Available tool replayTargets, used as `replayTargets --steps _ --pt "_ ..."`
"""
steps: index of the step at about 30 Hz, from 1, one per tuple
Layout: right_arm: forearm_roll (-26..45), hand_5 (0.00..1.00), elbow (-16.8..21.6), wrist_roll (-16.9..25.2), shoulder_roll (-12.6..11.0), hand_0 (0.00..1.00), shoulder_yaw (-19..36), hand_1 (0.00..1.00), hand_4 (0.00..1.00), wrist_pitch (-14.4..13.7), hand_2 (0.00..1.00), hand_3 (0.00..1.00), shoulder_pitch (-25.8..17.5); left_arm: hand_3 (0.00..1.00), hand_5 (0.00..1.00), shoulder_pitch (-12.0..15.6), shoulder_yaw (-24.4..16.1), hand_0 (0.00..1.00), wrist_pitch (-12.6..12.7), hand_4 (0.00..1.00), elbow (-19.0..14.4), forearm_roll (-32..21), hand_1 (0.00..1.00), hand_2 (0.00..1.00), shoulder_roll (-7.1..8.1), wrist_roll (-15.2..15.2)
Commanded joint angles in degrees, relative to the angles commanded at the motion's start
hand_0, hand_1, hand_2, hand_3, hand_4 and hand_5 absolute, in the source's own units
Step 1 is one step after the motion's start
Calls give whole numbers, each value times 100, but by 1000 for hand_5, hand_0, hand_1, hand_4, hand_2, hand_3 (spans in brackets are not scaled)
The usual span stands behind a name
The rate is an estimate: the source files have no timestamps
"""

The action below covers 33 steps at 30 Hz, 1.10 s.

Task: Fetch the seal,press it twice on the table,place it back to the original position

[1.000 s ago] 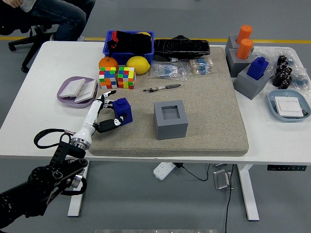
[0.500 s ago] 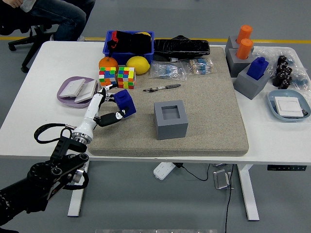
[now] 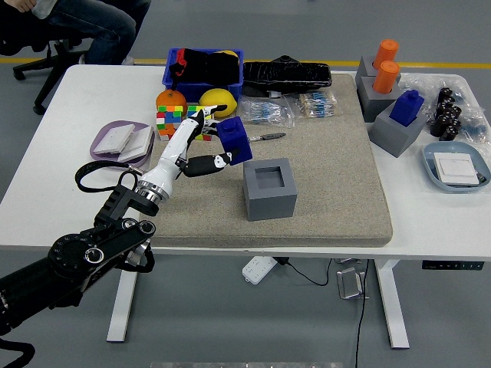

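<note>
My left hand holds the blue seal in the air, tilted, above the felt mat. It hangs just up and left of the grey holder block, whose square socket is empty. The white thumb and fingers are curled around the seal's left side and base. My left arm comes in from the lower left corner. The right arm does not show.
Two colour cubes, an orange and a lemon sit behind my hand, with a pen beside the seal. A purple tray lies at left. Other grey blocks with orange and blue seals stand far right. A person sits at top left.
My left hand has lifted the blue seal off the mat and carried it up and to the right, from near the mat's left edge to beside the grey holder block.
</note>
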Motion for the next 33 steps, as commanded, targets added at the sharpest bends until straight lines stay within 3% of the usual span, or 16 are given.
replayTargets --steps 6,15,22,33 --pt "16 496 4 1 -9 951 -38 799 900 1 798 818 24 868 2 -289 267 812 -247 719 -206 176 572 466 -29 283" --pt "38 497 4 3 -33 951 -97 799 900 -1 797 817 32 868 2 -592 712 817 -392 719 53 87 571 466 -164 395" --pt "44 498 -1 2 -28 951 -126 798 900 0 797 817 2 869 2 -640 988 815 -368 720 278 -63 572 465 -240 350" --pt "37 498 11 2 -32 951 -108 798 900 -1 797 819 13 870 2 -645 1051 817 -351 721 351 -123 574 468 -262 331"
